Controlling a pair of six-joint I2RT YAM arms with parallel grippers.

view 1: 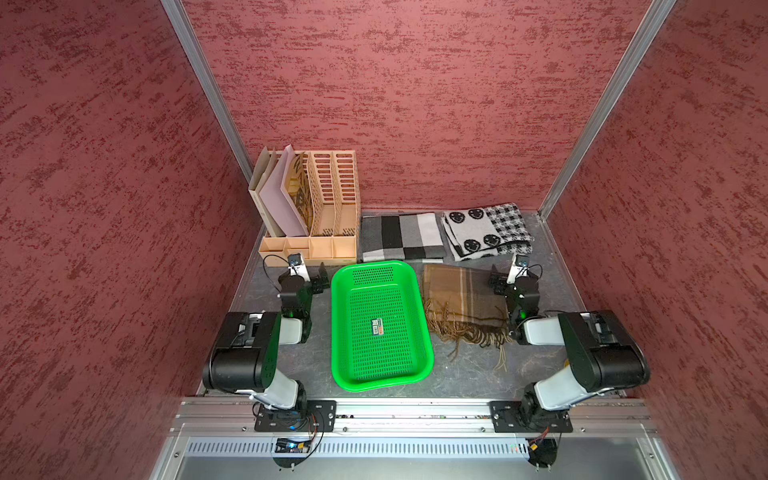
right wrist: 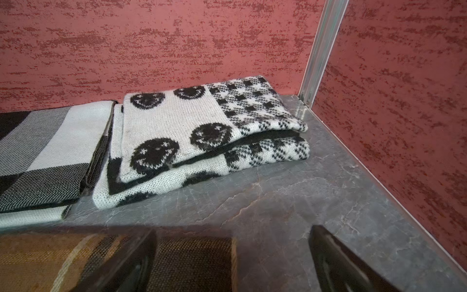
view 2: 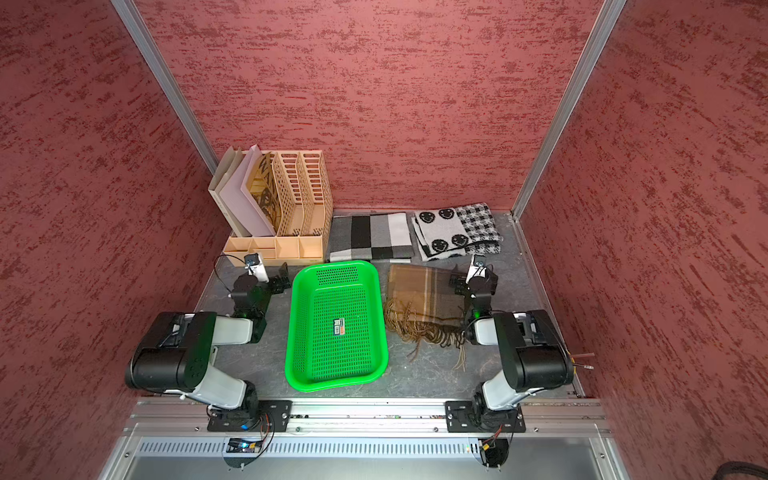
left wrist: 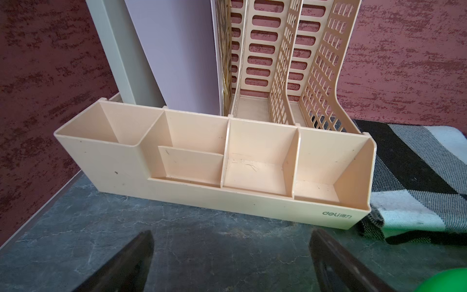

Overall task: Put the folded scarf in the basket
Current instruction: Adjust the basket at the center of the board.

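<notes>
Tabletop (view 1: pixel 469 374) held green basket (view 1: pixel 376 385) mid, brown scarf (view 1: pixel 461 295) just beside; checked scarf (view 1: pixel 401 237), smiley scarf (view 1: pixel 486 230) & tan organiser (view 1: pixel 345 249) at bk.

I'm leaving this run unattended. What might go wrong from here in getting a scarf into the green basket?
Three folded scarves lie close together: the brown plaid scarf, the checked scarf and the smiley scarf, so the wrong one might be picked. The brown one's loose fringe could snag or hang over the basket rim. Pinching one edge may unfold it.
</notes>
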